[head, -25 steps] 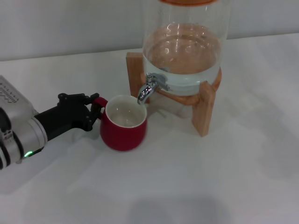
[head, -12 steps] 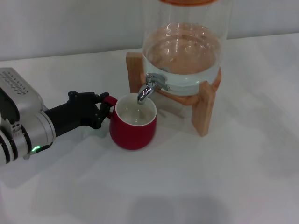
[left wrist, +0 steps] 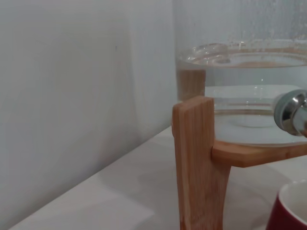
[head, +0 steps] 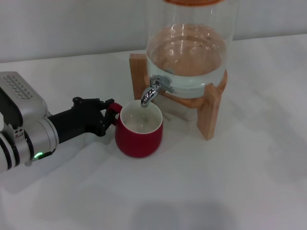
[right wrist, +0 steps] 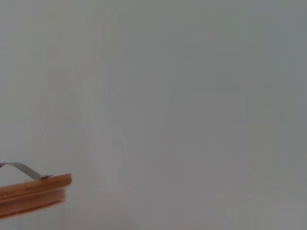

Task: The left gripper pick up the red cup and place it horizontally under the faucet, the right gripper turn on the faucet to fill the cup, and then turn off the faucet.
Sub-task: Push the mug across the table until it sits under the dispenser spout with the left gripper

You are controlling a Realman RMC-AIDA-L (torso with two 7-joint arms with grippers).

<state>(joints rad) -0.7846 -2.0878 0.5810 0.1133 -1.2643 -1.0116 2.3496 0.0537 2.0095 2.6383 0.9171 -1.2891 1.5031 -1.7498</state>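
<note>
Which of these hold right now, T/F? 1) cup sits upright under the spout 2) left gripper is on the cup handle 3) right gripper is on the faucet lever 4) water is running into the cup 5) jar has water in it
1) The red cup stands upright on the table with its mouth below the faucet spout. True.
2) The left gripper is closed on the cup's handle. True.
3) The right gripper is on the faucet lever. False: it appears in no view, and nothing touches the lever.
4) Water is running into the cup. False: no stream shows at the spout.
5) The glass jar holds water. True.
</note>
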